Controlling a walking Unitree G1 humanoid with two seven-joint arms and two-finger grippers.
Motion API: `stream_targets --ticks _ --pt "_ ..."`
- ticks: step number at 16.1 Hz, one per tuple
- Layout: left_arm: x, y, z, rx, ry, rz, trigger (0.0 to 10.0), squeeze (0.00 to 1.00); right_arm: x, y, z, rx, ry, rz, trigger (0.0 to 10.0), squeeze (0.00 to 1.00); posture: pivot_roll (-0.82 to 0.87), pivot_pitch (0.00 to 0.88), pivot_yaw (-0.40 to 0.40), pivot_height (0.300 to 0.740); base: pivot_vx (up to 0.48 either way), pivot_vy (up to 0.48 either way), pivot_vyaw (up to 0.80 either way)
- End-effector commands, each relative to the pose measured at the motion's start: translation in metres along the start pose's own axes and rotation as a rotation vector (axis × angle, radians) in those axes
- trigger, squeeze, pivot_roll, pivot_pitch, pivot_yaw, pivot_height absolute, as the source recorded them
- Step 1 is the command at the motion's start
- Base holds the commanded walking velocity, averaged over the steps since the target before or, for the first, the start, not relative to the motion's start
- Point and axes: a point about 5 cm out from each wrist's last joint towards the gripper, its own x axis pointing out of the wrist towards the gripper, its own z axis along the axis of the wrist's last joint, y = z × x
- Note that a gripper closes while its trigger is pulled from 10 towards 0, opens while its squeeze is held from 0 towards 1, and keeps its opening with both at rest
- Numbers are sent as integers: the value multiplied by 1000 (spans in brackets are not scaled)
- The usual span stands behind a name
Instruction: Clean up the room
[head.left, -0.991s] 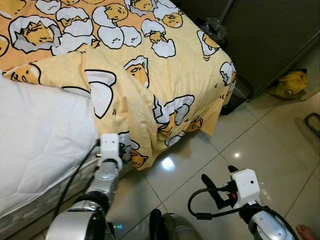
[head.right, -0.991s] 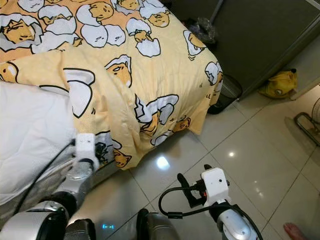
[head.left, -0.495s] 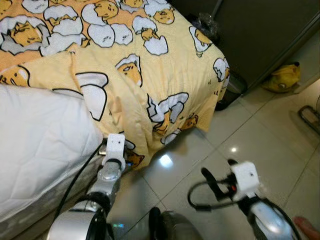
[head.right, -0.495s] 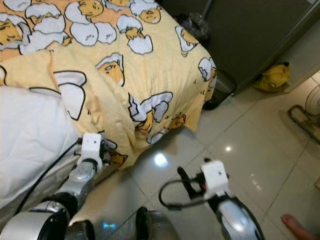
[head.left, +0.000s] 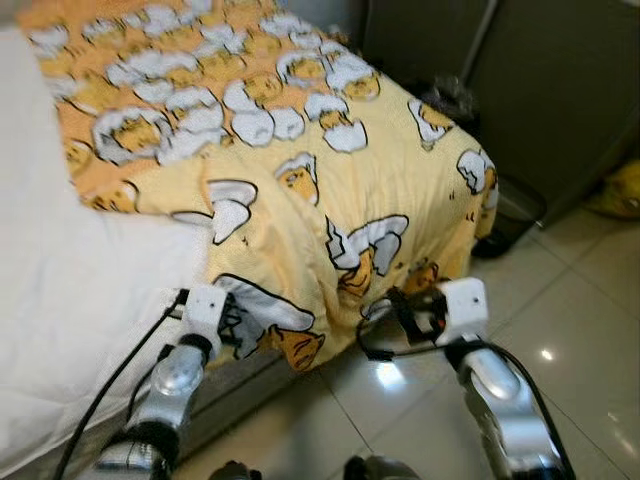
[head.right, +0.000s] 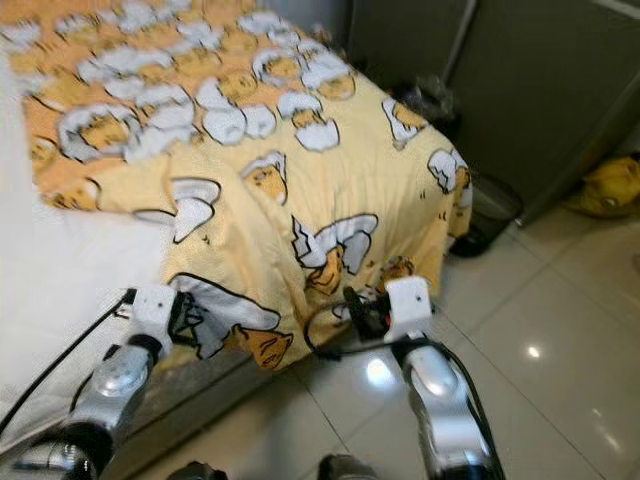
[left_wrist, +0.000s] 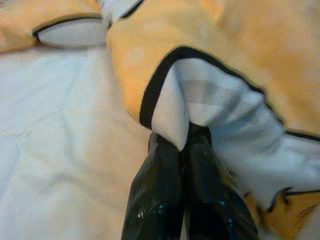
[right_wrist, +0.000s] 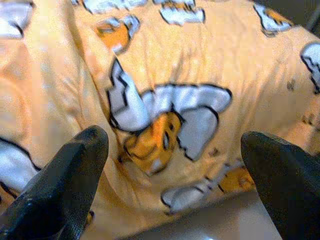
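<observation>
The robot has straightened up, so the whole picture has shifted — more of the yellow blanket (head.left: 300, 160) with its egg cartoons shows now, and less of the shiny tiled floor (head.left: 580, 330). The real change is the right gripper (head.left: 402, 312). A moment ago it hung low over the floor, well away from the bed; now it has come up to the hanging edge of the blanket, with its two black fingers (right_wrist: 65, 185) spread wide and nothing between them. The left gripper (left_wrist: 182, 150) is pinched tight on a fold of the blanket, down at the side where the cloth meets the white mattress (head.left: 70, 290). The blanket lies across the bed with one corner drooping toward the floor. The pictures are a bit blurry, but it looks like both arms are getting ready to pull the blanket straight — the right one must close on the cloth first.
</observation>
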Motion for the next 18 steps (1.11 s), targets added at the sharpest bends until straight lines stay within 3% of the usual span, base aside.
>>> stream_targets --ticks 1,2,3,5,12,14,18 --pt "0 -4 5 -32 -35 -32 10000 0 1 -3 -1 19 -10 -19 10000 0 36 0 -18 740 0 0 0" --pt "-1 -13 8 -80 -61 -80 10000 0 3 -3 -2 23 -13 -18 10000 0 41 0 -21 740 0 0 0" --pt "1 -25 15 -75 -97 -135 10000 0 4 -2 -5 16 -8 -2 10000 0 39 0 -27 740 0 0 0" --pt "4 -32 20 -57 -108 -166 10000 0 4 -1 -7 11 -4 6 10000 0 33 0 -31 740 0 0 0" --pt "8 -36 26 -112 -102 -165 10000 0 4 -8 -13 21 1 -14 10000 0 16 0 -32 740 0 0 0" --pt "10 -38 29 -47 -97 -153 10000 0 6 -8 -14 22 2 -13 10000 0 10 0 -31 740 -238 0 0" --pt "12 -49 29 -44 -85 -185 10000 0 8 -9 -12 12 -4 -9 10000 0 -11 0 -23 740 -356 0 0"
